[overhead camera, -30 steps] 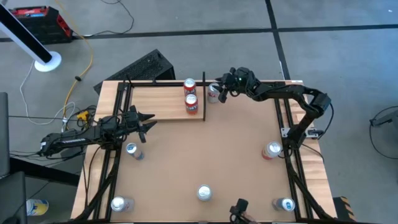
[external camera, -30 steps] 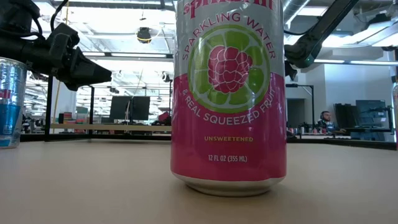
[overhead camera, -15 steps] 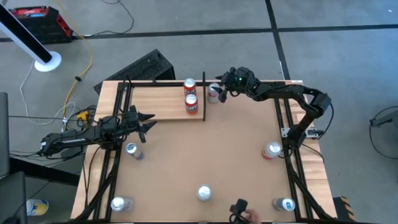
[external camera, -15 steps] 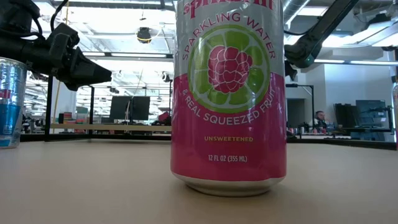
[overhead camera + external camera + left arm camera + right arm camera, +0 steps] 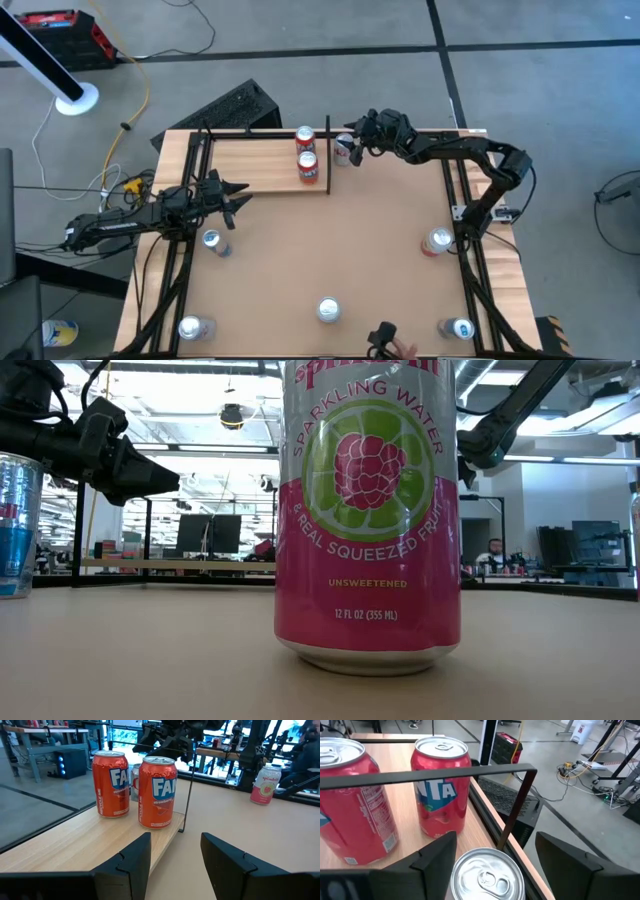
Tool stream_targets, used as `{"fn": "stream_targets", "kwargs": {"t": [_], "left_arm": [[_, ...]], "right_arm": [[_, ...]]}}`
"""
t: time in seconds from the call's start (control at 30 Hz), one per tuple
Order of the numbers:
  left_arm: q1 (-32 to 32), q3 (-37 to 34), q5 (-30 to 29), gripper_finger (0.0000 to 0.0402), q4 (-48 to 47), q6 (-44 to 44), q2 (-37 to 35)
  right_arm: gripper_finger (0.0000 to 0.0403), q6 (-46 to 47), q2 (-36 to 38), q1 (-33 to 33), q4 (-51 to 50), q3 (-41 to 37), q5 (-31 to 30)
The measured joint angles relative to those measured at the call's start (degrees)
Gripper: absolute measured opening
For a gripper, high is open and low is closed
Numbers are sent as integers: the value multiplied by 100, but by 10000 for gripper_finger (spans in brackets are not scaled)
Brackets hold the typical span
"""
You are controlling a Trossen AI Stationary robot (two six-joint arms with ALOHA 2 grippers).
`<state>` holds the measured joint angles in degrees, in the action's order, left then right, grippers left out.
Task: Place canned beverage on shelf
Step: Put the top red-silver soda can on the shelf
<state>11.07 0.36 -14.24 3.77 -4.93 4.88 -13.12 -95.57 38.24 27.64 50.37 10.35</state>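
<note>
STEP: you're at the reach for a pickup, no can held | LEFT: left tool [image 5: 238,199] waits released at the shelf's near-left | RIGHT: right tool [image 5: 358,135] spread wide, hovering over the silver can [image 5: 488,874] on the tabletop [image 5: 380,240] just right of the shelf [image 5: 255,165] | NEXT: lower, clench, lift over the rail beside the two red cans [image 5: 306,155].

Two red Fanta strawberry cans [image 5: 305,137] [image 5: 308,166] are counted on the shelf [image 5: 262,165]. One silver-topped can [image 5: 343,150] is seen just beside the shelf's rail. Five further cans are counted on the worktop [image 5: 370,245]: [image 5: 211,240], [image 5: 190,326], [image 5: 328,311], [image 5: 438,241], [image 5: 459,328]. Eight cans are seen in all. Two arms are counted, each with one gripper: left [image 5: 238,198], right [image 5: 356,133].
</note>
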Motion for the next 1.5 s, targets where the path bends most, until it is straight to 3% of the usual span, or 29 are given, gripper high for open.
{"fn": "stream_targets", "kwargs": {"t": [0.23,0.4,0.57,0.67,1.0,1.2,1.5], "left_arm": [[-2,1,-3,158,0,1,-1],[-1,2,-4,158,0,2,-1],[0,0,-6,158,0,2,0],[-1,2,-6,158,2,2,0],[0,0,-6,158,0,2,-2],[-2,0,-6,158,0,2,-2],[0,1,-9,158,2,71,0]], "right_arm": [[299,23,0,-2,10,0,-4],[327,38,0,-3,35,0,-69],[382,109,0,-110,31,0,-849],[396,84,0,-155,9,0,-1027],[398,74,0,-134,-263,0,-850],[398,17,0,-15,-399,0,-270],[400,-29,-9,22,-499,0,-243]]}}
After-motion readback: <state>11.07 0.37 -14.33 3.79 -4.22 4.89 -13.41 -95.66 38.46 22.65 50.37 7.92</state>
